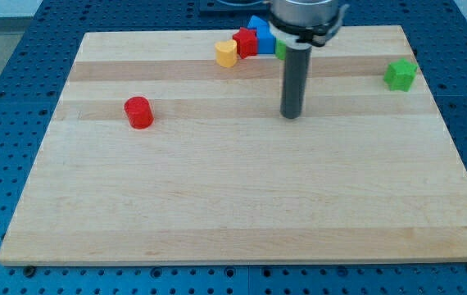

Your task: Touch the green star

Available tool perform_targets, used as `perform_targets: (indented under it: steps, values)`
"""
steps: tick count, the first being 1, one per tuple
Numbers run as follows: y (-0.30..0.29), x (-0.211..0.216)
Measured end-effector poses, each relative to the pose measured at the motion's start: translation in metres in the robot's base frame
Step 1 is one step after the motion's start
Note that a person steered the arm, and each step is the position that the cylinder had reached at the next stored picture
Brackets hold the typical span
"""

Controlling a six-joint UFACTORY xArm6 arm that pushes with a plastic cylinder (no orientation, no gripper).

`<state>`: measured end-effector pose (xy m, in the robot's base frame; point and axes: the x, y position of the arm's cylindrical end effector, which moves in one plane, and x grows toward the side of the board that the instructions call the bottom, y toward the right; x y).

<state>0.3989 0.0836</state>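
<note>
Green star sits far upper right of the frame on the wooden board, well apart from my tip, up and to the right. Tip bare, touching nothing. Count: one red cylinder left, one cluster near top centre: yellow block, red block, blue block, green sliver.

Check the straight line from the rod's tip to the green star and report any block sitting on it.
Nothing visible blocks it. My tip stands mid-board, and the green star lies to the view's right and slightly up, with bare wood between them. The yellow block, red block and blue block cluster at the view's top; the red cylinder is far left.
</note>
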Motion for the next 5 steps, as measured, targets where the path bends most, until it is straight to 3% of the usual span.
perform_targets:
  steps: [2, 5]
  values:
    - [0.06, 0.0]
    - [0.06, 0.006]
